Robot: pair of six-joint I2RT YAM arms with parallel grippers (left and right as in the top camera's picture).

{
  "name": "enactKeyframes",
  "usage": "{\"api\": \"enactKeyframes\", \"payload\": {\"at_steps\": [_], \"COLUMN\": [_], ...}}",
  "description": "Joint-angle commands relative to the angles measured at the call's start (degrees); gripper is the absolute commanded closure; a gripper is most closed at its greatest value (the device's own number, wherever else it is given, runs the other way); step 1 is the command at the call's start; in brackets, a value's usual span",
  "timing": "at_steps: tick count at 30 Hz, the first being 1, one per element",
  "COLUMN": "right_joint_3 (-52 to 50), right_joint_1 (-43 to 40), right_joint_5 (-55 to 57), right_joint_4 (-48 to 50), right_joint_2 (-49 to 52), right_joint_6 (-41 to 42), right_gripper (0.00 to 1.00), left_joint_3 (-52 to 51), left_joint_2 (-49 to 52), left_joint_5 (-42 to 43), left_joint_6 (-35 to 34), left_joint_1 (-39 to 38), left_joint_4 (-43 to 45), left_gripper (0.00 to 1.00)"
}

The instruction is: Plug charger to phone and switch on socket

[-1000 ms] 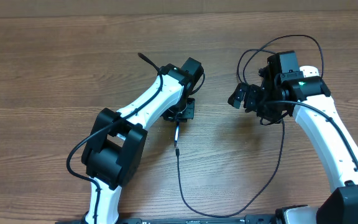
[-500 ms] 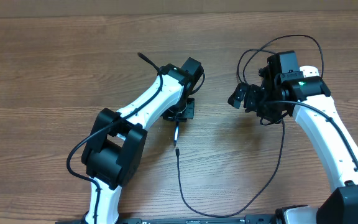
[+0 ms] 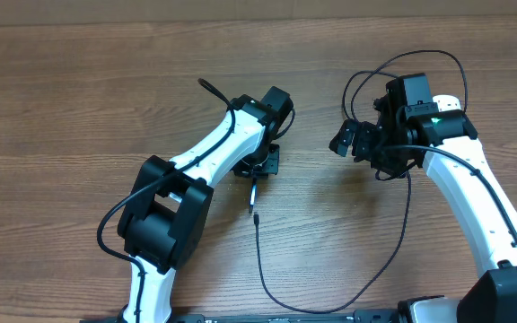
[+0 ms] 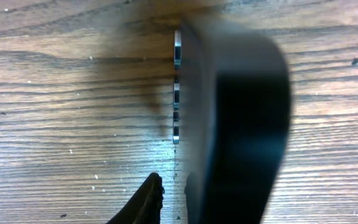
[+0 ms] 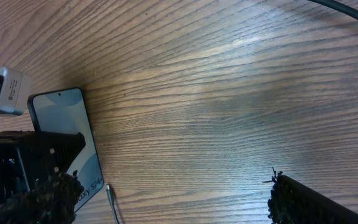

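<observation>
The left arm (image 3: 196,170) is reaching from the near left corner of the tabletop (image 3: 79,108) toward its middle. There the left gripper (image 3: 263,163) is clamping the phone (image 5: 61,115) between its jaws. The left wrist view is showing the dark, blurred phone edge-on, its camera lenses along its left side, with one finger's tip just beside it. From overhead the phone is showing only as a narrow strip, so it is standing on edge. Its light blue-teal screen is facing the right side of the table. Small lettering is showing near its lower end in the right wrist view.

Just beyond the phone's near end, the plug tip (image 5: 109,190) of the charger cable (image 3: 259,260) is lying on the wood, close to the phone. Whether it is touching the phone cannot be told. The thin black cable is running toward the near edge, curving right along it, then climbing toward the right arm (image 3: 474,197). Its far end is passing out of sight behind that arm's wrist.

The right gripper (image 5: 174,182) is hanging over the right half of the table, well apart from the phone. Its jaws are standing wide apart with only bare wood between them.
</observation>
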Motion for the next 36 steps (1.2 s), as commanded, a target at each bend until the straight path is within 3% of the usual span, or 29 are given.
{"api": "enactKeyframes", "payload": {"at_steps": [1,7,10,14,23,31,36], "right_joint_3": [-0.09,-0.09,-0.09,-0.09,-0.09,-0.09,-0.09], "right_joint_1": [-0.11,-0.11,-0.11,-0.11,-0.11,-0.11,-0.11], "right_joint_5": [0.37,0.37,0.37,0.37,0.37,0.37,0.37], "right_joint_4": [0.20,0.20,0.20,0.20,0.20,0.20,0.20], "right_joint_2": [-0.37,-0.37,-0.37,-0.37,-0.37,-0.37,-0.37], "right_joint_6": [-0.24,-0.24,-0.24,-0.24,-0.24,-0.24,-0.24], "right_gripper": [0.00,0.00,0.00,0.00,0.00,0.00,0.00], "left_joint_3": [-0.50,-0.50,-0.48,-0.26,1.16,1.09,1.05], "left_joint_2": [-0.33,-0.33,-0.33,-0.76,-7.50,-14.62,-15.80], "left_joint_5": [-2.75,-2.36,-2.10,-0.11,21.79,35.74,38.97], "left_joint_6": [-0.68,-0.66,-0.66,-0.63,5.53,12.61,14.43], "left_joint_1": [-0.37,-0.35,-0.33,0.17,7.98,18.08,21.94], "left_joint_4": [0.13,1.03,1.16,1.36,3.54,1.90,-0.44], "left_gripper": [0.82,0.88,0.96,0.96,0.96,0.96,0.96]}}
